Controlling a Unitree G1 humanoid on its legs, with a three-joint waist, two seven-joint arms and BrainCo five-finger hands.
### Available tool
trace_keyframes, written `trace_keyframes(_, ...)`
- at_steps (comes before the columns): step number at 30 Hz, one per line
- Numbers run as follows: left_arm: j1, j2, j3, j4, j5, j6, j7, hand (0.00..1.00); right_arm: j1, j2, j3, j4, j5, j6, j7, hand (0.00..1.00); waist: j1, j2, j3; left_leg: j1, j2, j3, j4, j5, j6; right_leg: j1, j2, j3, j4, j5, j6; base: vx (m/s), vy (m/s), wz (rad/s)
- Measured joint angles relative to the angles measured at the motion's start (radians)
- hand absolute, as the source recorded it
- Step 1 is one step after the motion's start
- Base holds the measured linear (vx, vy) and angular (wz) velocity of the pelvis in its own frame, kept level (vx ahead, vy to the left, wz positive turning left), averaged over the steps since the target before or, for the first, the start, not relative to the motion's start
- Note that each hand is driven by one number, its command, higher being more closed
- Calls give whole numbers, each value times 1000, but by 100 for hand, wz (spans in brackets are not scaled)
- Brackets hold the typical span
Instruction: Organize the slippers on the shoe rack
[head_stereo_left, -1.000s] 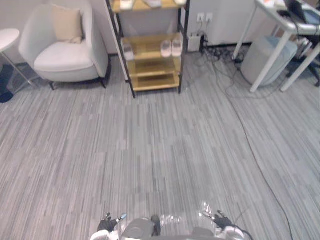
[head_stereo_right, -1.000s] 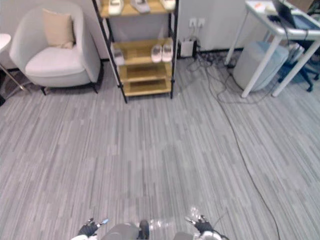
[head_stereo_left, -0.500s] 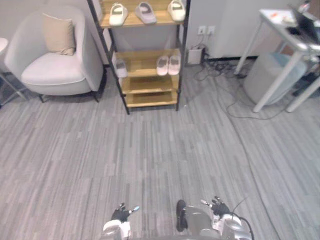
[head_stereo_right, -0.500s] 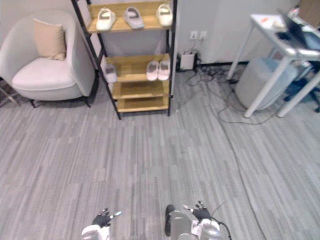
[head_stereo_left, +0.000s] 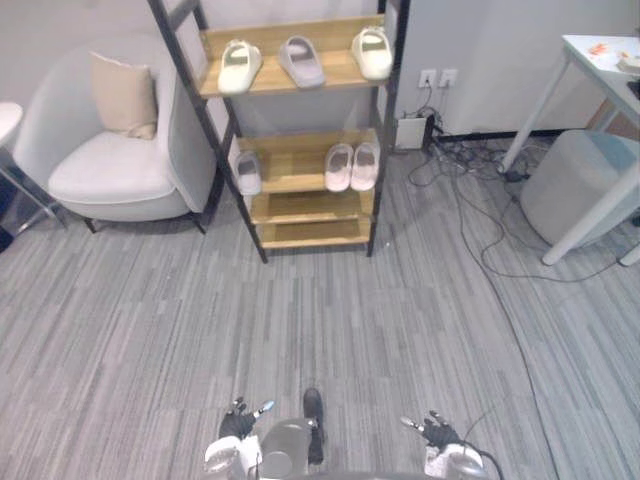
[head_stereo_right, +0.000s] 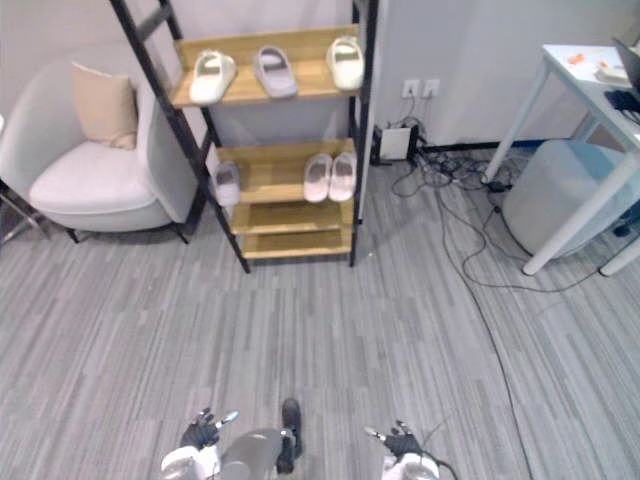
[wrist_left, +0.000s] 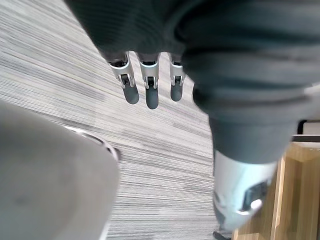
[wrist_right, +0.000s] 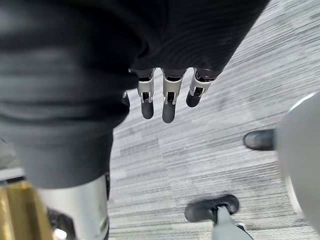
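Left hand (head_stereo_left: 238, 425) and right hand (head_stereo_left: 436, 432) low at 6 o'clock, partly cut off. Wrist views show both with fingers (wrist_left: 150, 95) straight, holding nothing. Rack (head_stereo_left: 310, 205) at 12 o'clock, top cut off: three slippers (head_stereo_left: 301, 61) on upper shelf, three on middle, one beside the slanted post.

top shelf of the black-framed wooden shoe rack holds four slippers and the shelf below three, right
No, the left eye view shows three on the top shelf: a left cream slipper, a grey slipper and a right cream slipper. The shelf below does hold three.
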Motion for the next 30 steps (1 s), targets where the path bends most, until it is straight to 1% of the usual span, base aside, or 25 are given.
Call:
trace_keyframes(1,-2,3,-1,7,0,0,0,0,0,7,0,-4,-3,-2,3,0,2,-2,-1,8,-5,5,26,-26,6,-25,-7,27,85,0,6,668,256,0)
trace_keyframes(2,-9,8,-3,22,0,1,-1,0,-5,10,-2,-4,-3,-2,10,0,0,-6,-1,50,-18,3,32,-70,10,-74,-15,46,259,8,72,530,229,6)
trace_keyframes(3,-13,12,-7,27,0,2,-1,0,-5,10,-2,-4,-4,-2,11,0,-2,-7,-1,74,-23,2,26,-84,10,-99,-21,53,346,23,113,410,170,9)
trace_keyframes(4,-19,22,-27,41,2,6,-1,0,-6,8,-3,-6,-5,-2,14,0,-3,-11,0,138,-38,-5,6,-108,13,-161,-40,57,537,75,194,411,149,13)
trace_keyframes(5,-19,29,-47,53,3,10,-1,0,-6,7,-4,-8,-5,-3,16,0,-10,-13,-2,208,-54,-16,-28,-124,15,-198,-72,21,678,94,191,578,175,28)
trace_keyframes(6,-18,37,-82,66,5,17,-2,0,-7,5,-4,-10,-6,-5,17,0,-21,-10,-3,306,-68,-36,-82,-133,10,-231,-129,-75,782,69,117,554,147,34)
trace_keyframes(7,-18,40,-103,70,5,21,-2,0,-10,5,-4,-10,-8,-8,17,0,-30,-4,-1,360,-70,-48,-121,-134,8,-252,-147,-124,795,42,81,492,77,44)
trace_keyframes(8,-21,43,-114,71,6,22,-2,0,-16,7,-4,-11,-10,-12,21,0,-42,-5,-1,407,-65,-66,-151,-134,8,-285,-150,-169,764,9,56,293,-4,45)
trace_keyframes(9,-24,46,-122,75,6,22,-2,0,-23,7,-6,-13,-11,-13,24,0,-51,-5,0,429,-57,-82,-161,-138,2,-321,-143,-200,700,-11,47,350,-48,49)
trace_keyframes(11,-30,47,-131,85,9,22,-2,0,-24,5,-19,-27,-12,-13,25,0,-55,-1,3,451,-36,-95,-160,-149,-13,-383,-108,-210,546,-11,38,377,-104,40)
trace_keyframes(13,-29,47,-138,86,15,22,-1,0,-29,5,-33,-32,-11,-14,24,0,-66,5,7,473,-6,-115,-159,-180,-19,-427,-38,-174,310,62,18,351,-127,40)
trace_keyframes(14,-27,49,-137,86,15,21,-1,0,-31,6,-33,-31,-11,-14,24,0,-66,0,9,486,0,-117,-159,-207,-29,-443,-14,-153,203,129,10,347,-167,33)
trace_keyframes(15,-22,54,-137,86,15,21,-2,0,-31,7,-32,-29,-11,-14,24,0,-65,-8,13,496,-3,-124,-158,-229,-39,-444,-4,-135,126,194,6,353,-190,36)
trace_keyframes(16,-17,64,-137,87,15,21,-1,0,-28,7,-31,-28,-11,-13,24,0,-68,-21,19,524,-18,-145,-157,-254,-53,-442,-5,-103,88,320,-9,382,-235,33)
trace_keyframes(17,-21,46,-136,97,15,22,-1,0,-28,-8,-32,-28,-11,-13,25,0,-73,0,19,544,5,-165,-154,-274,-64,-441,8,-107,136,319,-36,398,-235,33)
trace_keyframes(19,-16,13,-110,92,24,18,-2,0,-25,-28,-41,-18,-10,-13,23,0,-72,32,14,513,33,-169,-66,-284,-76,-427,19,-130,136,254,-44,419,-242,28)
trace_keyframes(21,-17,10,-90,79,26,19,-2,0,-18,-31,-40,-26,-9,-13,22,0,-72,38,18,409,60,-163,171,-294,-93,-387,30,-146,108,226,-60,293,-222,34)
trace_keyframes(22,-16,3,-60,67,26,21,-2,0,-7,-33,-40,-40,-9,-12,21,0,-72,43,21,345,87,-153,330,-285,-107,-356,35,-163,97,211,-62,321,-226,39)
trace_keyframes(23,-5,-8,-24,43,26,21,-2,0,11,-34,-39,-65,-6,-13,16,0,-70,44,35,254,147,-116,556,-252,-127,-298,55,-173,83,182,-81,330,-160,28)
trace_keyframes(24,1,-15,-8,24,24,19,-2,0,20,-32,-37,-76,-4,-11,12,0,-65,45,37,220,185,-77,649,-262,-118,-264,64,-174,82,163,-91,399,-161,20)
trace_keyframes(25,8,-15,1,6,24,19,-2,0,28,-30,-34,-79,-1,-11,9,0,-60,40,40,188,208,-41,689,-284,-110,-218,62,-175,79,144,-97,385,-134,1)
trace_keyframes(27,17,-16,-1,-10,22,15,-2,0,34,-27,-33,-76,0,-11,8,0,-50,33,39,140,201,-9,606,-320,-91,-161,44,-174,54,125,-85,278,-71,-14)
trace_keyframes(28,18,-15,-2,-13,21,12,-2,0,36,-25,-33,-76,1,-11,7,0,-46,29,39,129,185,-3,519,-322,-90,-148,32,-166,46,122,-71,259,22,-24)
trace_keyframes(29,17,-13,-2,-22,21,9,-2,0,33,-23,-33,-80,1,-11,7,0,-46,26,41,101,157,-5,381,-317,-91,-128,13,-158,34,113,-59,361,81,-17)
trace_keyframes(30,18,-13,-1,-25,22,7,-1,0,36,-22,-33,-84,1,-11,6,0,-45,23,42,83,129,-17,273,-297,-89,-111,-5,-152,28,104,-46,329,107,-9)
